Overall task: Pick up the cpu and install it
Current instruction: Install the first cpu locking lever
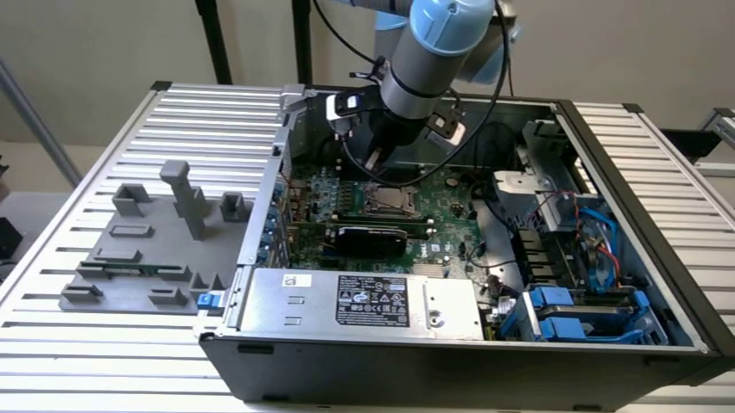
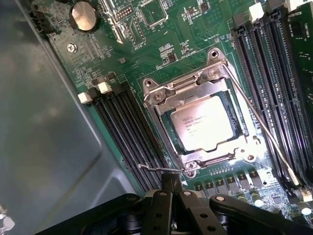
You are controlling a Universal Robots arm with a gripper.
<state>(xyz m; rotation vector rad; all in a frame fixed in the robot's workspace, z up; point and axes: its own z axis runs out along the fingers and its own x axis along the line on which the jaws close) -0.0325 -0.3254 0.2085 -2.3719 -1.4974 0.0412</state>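
Observation:
The cpu, a flat square chip with a shiny silver-grey top and small print, lies in the motherboard socket under the metal load plate. One thin wire lever runs along one side of the socket, and a second lever's hooked end lies by the socket's corner. My gripper is shut, its black fingertips pressed together right at that hooked end, with nothing seen between them. In the exterior view the gripper hangs inside the open computer case just above the cpu.
Black memory slots flank the socket on both sides. A coin battery sits further off. A silver labelled power-supply box is at the case front, blue drive bays and cables at the exterior view's right, a grey fixture on the table outside.

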